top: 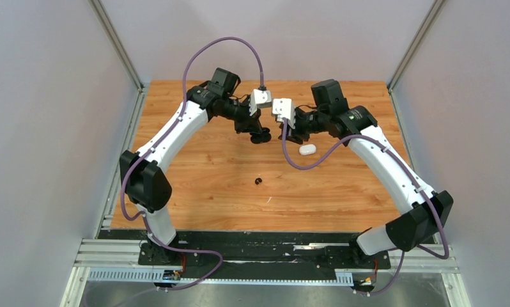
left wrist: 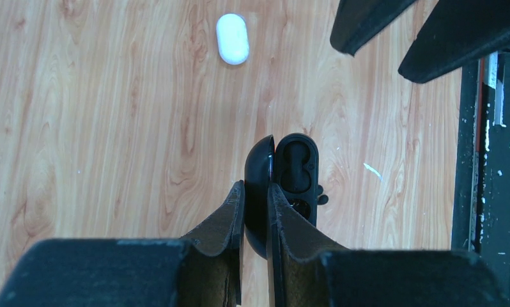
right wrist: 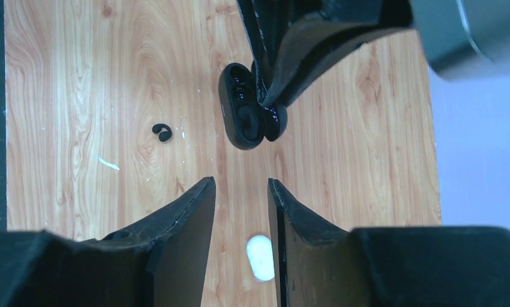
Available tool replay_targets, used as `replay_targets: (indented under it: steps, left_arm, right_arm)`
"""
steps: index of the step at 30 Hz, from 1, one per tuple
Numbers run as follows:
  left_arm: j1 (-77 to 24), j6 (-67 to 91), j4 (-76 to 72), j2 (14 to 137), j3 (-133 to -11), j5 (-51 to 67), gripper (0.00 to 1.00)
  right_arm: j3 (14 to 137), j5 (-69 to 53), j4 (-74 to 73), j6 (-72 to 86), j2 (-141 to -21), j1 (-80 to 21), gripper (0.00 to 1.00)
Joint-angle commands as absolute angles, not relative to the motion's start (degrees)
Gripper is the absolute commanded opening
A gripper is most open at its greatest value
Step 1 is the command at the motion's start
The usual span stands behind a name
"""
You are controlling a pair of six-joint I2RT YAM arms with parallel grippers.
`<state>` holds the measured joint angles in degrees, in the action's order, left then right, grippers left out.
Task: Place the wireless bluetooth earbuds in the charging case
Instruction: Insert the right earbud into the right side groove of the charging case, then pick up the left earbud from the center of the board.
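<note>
An open black charging case hangs above the table, and my left gripper is shut on its lid. From the right wrist the same case shows its dark wells; I cannot tell whether a bud sits inside. One black earbud lies loose on the wood, seen from above in front of both grippers. My right gripper stands open just short of the case with nothing between its fingers. From above the left gripper and right gripper face each other closely.
A closed white case lies on the table under the right gripper, seen between its fingers and from the left wrist. Purple cables loop off both wrists. The black base rail borders the near edge.
</note>
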<state>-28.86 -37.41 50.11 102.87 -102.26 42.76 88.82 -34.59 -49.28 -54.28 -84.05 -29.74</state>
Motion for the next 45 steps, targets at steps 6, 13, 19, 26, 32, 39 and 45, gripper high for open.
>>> replay_targets:
  steps: [6, 13, 19, 26, 32, 39, 45]
  left_arm:
    - [-29.0, -36.59, 48.08, 97.88, -100.64, 39.17, 0.0]
    - [-26.59, -27.1, 42.4, 94.89, -96.49, 27.82, 0.0]
    - [-21.61, -19.21, 40.7, 93.31, -94.42, 28.35, 0.0]
    - [-20.45, -19.78, 41.37, 90.04, -91.43, 27.09, 0.0]
    - [-20.0, -20.18, 41.31, 88.18, -89.45, 26.5, 0.0]
    - [-19.78, -20.2, 41.13, 87.76, -88.95, 26.41, 0.0]
    - [-19.6, -20.14, 41.04, 87.97, -88.86, 26.54, 0.0]
  right_arm:
    - [79.15, -43.3, -39.93, -39.19, -82.29, -24.91, 0.36]
    - [71.1, -50.51, -36.5, -51.19, -85.3, -24.82, 0.27]
    - [70.16, -51.16, -35.74, -61.47, -94.13, -28.25, 0.21]
    - [76.74, -50.17, -36.97, -61.52, -106.4, -32.08, 0.23]
    - [83.39, -51.29, -40.49, -58.62, -113.91, -32.39, 0.27]
    - [86.53, -51.15, -42.86, -57.89, -117.57, -32.65, 0.31]
    - [88.88, -49.42, -46.51, -61.31, -120.34, -33.85, 0.34]
